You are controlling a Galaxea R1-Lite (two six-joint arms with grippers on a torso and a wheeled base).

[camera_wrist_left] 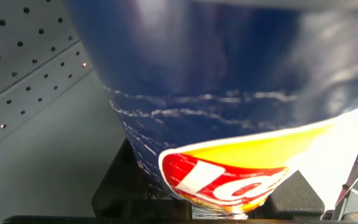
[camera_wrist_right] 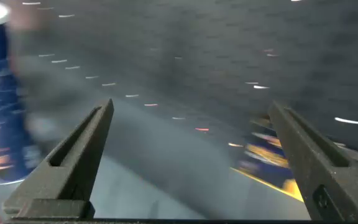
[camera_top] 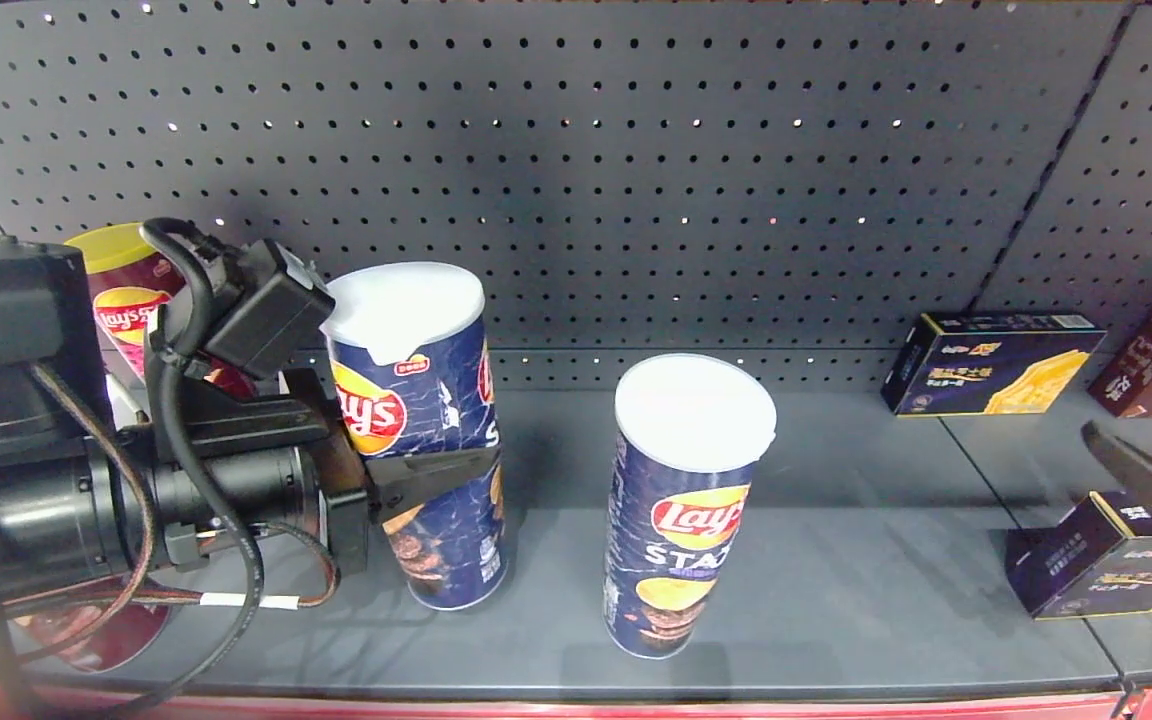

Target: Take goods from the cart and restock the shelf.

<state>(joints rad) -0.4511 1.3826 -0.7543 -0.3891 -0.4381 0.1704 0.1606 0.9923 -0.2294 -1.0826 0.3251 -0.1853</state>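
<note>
Two blue cans at shelf point(camera_top: 866, 560) front: our left hand point(camera_top: 466, 455) clenched round left can point(camera_top: 406, 330), free can point(camera_top: 686, 500) near. Red can point(camera_top: 126, 290) behind left arm. Our right hand point(camera_wrist_right: 190, 109) spread wide above dark box point(camera_top: 1086, 560).

Left arm: comes in level from the left, with the wrist held horizontal.
Left gripper point(camera_top: 441, 440): clamped around the middle of the blue can point(camera_top: 406, 330), one dark finger point(camera_top: 431, 472) lying across its near face.
Right gripper point(camera_wrist_right: 194, 155): fingers spread wide apart, at the far right.
</note>
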